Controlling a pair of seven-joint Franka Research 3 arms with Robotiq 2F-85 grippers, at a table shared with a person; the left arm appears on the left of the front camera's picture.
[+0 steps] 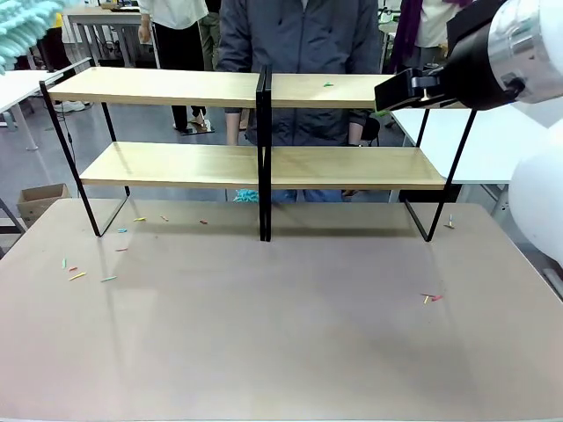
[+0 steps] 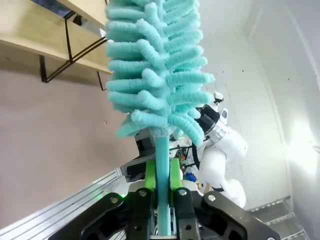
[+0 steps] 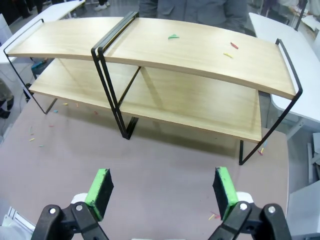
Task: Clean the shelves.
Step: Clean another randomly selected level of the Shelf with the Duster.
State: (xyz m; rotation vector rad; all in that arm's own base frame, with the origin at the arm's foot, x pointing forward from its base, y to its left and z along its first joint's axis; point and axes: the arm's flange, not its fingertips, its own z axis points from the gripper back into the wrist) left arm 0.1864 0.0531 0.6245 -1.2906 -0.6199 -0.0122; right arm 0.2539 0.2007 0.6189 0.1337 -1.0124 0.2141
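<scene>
The shelves (image 1: 264, 167) stand across the far half of the table: two long light-wood boards in a thin black frame with a black centre post. From above, the shelves (image 3: 200, 55) carry a few small coloured scraps (image 3: 173, 36) on the top board. My left gripper (image 2: 162, 167) is shut on the handle of a fluffy teal duster (image 2: 155, 70). The duster's head (image 1: 22, 31) hangs high at the far left, above the rack's left end. My right gripper (image 3: 161, 187) is open and holds nothing, hovering above the table in front of the rack.
Coloured scraps lie on the brown table at the left (image 1: 79, 272) and right (image 1: 431, 298). A person (image 1: 299, 35) stands just behind the rack. White tables (image 1: 501, 141) flank it, and a cardboard box (image 1: 40, 198) sits on the floor at left.
</scene>
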